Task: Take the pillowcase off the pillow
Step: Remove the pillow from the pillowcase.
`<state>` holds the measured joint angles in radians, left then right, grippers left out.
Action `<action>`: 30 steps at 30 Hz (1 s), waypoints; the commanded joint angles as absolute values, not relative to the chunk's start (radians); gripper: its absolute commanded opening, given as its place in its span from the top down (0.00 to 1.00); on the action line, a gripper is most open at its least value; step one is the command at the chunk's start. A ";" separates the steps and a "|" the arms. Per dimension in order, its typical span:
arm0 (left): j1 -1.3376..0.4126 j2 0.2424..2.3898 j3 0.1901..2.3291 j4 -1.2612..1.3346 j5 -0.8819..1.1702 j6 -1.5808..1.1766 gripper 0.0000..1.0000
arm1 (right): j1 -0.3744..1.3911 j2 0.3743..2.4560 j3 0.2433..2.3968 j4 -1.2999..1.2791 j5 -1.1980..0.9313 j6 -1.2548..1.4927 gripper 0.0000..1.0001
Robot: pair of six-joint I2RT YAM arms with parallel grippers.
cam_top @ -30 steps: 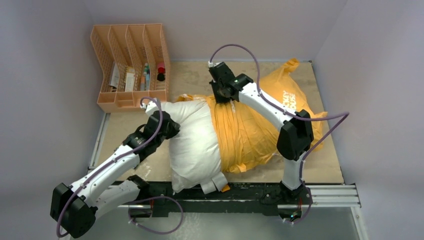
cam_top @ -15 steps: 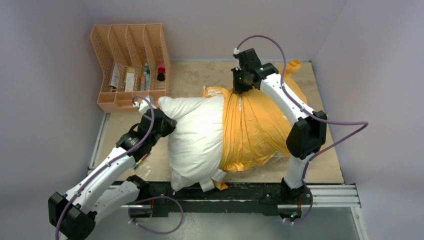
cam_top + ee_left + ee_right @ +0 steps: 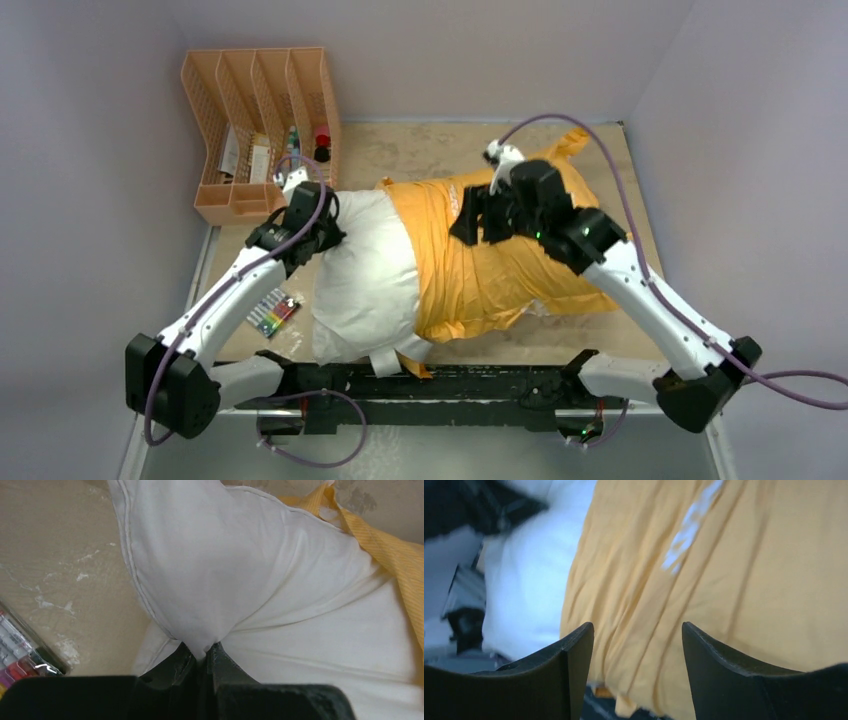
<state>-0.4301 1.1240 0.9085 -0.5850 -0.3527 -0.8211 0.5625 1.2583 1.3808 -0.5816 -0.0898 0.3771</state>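
The white pillow (image 3: 365,275) lies across the table, its left half bare. The orange-yellow pillowcase (image 3: 495,270) covers its right half, white lettering up. My left gripper (image 3: 322,228) is at the pillow's far left corner, and the left wrist view shows that gripper (image 3: 202,652) shut on a pinch of the white pillow (image 3: 225,570) fabric, with the pillowcase (image 3: 395,550) edge at the upper right. My right gripper (image 3: 470,215) hovers over the case. In the right wrist view it (image 3: 638,630) is open, holding nothing, above the wrinkled pillowcase (image 3: 724,580), with the pillow (image 3: 524,590) to the left.
An orange file organizer (image 3: 262,130) with small items stands at the far left. A pack of coloured markers (image 3: 272,312) lies on the table left of the pillow, under the left arm. The black rail (image 3: 480,385) runs along the near edge. Grey walls enclose the table.
My right gripper let go of the pillowcase's far edge, opened and swung back over the middle of the case. The left gripper pulled the pillow corner left and farther away, uncovering the markers.
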 commanded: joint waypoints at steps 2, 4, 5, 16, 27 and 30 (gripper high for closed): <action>-0.335 1.224 1.064 -0.518 -0.286 -0.692 1.00 | 0.805 1.133 1.151 -0.583 0.039 0.531 0.32; -0.330 1.251 1.098 -0.518 -0.262 -0.682 1.00 | 0.870 1.125 1.092 -0.573 0.051 0.572 0.32; -0.327 1.267 1.110 -0.524 -0.247 -0.680 1.00 | 0.901 1.134 1.069 -0.561 0.061 0.586 0.32; -0.325 1.023 1.005 -0.737 -0.268 -0.692 0.31 | 0.943 1.380 1.139 -0.505 0.391 0.735 0.84; -0.325 0.782 0.970 -0.915 -0.059 -0.742 0.29 | 0.942 1.417 1.173 -0.331 0.307 0.685 0.90; -0.326 0.759 0.921 -0.897 0.054 -0.767 0.28 | 0.936 1.414 1.174 -0.334 0.308 0.673 0.89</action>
<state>-0.3275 0.7795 0.9745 -0.9066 -0.1471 -0.7246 0.9535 1.4174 1.1278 -0.4423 0.2691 0.6933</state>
